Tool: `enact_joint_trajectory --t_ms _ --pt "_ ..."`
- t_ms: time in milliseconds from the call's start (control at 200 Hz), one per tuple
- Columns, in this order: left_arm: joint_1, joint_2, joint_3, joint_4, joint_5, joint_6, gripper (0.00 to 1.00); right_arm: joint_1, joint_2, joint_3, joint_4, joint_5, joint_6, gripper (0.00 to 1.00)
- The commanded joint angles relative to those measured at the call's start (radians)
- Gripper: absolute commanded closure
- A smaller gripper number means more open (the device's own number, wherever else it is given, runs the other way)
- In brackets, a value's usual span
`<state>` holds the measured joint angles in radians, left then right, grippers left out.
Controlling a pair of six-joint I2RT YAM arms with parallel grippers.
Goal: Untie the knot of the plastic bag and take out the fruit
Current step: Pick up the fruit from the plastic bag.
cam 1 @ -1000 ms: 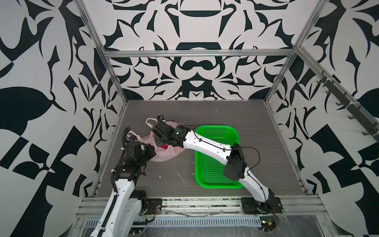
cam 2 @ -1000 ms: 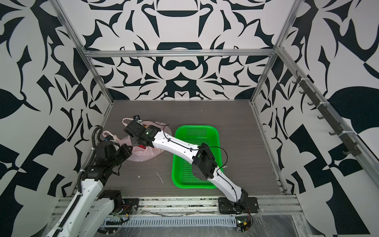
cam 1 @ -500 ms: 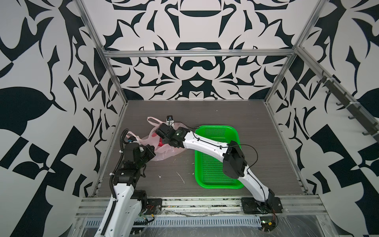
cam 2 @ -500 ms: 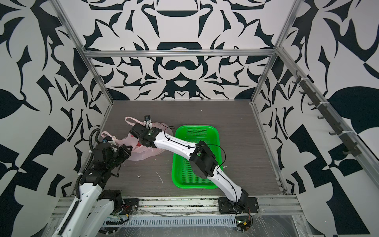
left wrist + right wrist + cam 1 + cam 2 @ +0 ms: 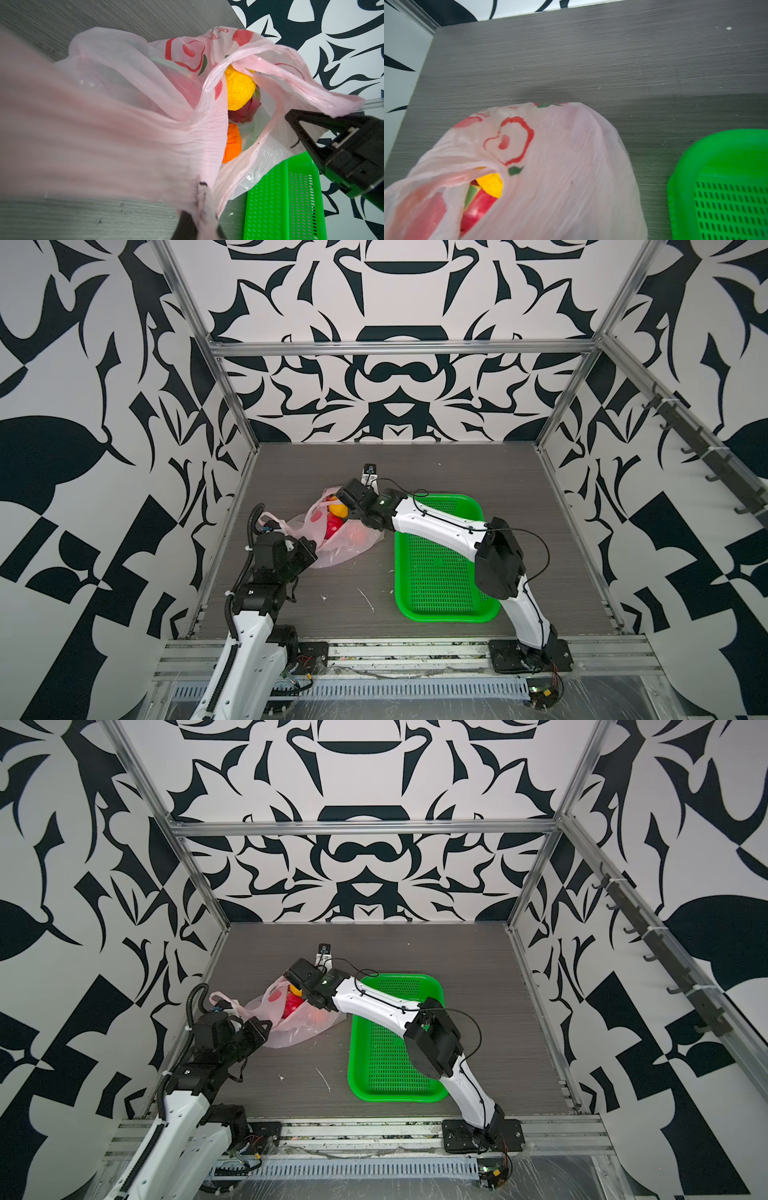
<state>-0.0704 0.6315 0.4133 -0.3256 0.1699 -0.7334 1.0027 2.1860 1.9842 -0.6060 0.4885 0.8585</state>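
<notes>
A thin translucent pale-pink plastic bag [image 5: 347, 541] with red print lies on the grey wood-grain table [image 5: 415, 464], left of centre in both top views, just beside the left rim of the green perforated plastic basket [image 5: 444, 616]. Its mouth gapes open. In the left wrist view the fruit shows through that opening at centre right: a yellow round fruit [image 5: 239, 89], below it a magenta dragon fruit [image 5: 247, 110], then an orange round fruit [image 5: 232, 143]. A red round fruit [image 5: 332, 524] shows inside the bag in a top view.

The left gripper [image 5: 201, 226], at the bottom edge of the left wrist frame, is clenched on a gathered strip of the bag's plastic, which stretches taut up and away from it. The right gripper [image 5: 297, 120] enters from that frame's right side, with the bag's far lip draped over its black finger [image 5: 307, 124]; whether its jaws are parted or pinching cannot be made out. In the right wrist view the bag [image 5: 560, 166] fills the lower left and the basket [image 5: 716, 155] the lower right.
</notes>
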Motion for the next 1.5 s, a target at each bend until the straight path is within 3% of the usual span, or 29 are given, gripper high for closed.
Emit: enact_joint_trajectory --t_ms 0,655,1135,1495 --pt "0.000 -0.009 -0.012 -0.003 0.020 -0.006 1.00 0.013 0.005 0.076 0.010 -0.022 -0.026 0.90" --pt "0.001 -0.001 0.006 0.024 0.052 -0.011 1.00 0.039 0.119 0.243 -0.093 -0.101 -0.056 0.82" --pt "0.000 -0.006 0.027 0.016 0.079 -0.012 1.00 0.039 0.161 0.272 -0.063 -0.151 -0.105 0.55" --pt "0.000 0.003 0.028 0.015 0.086 -0.012 1.00 0.031 0.215 0.365 -0.075 -0.168 -0.124 0.47"
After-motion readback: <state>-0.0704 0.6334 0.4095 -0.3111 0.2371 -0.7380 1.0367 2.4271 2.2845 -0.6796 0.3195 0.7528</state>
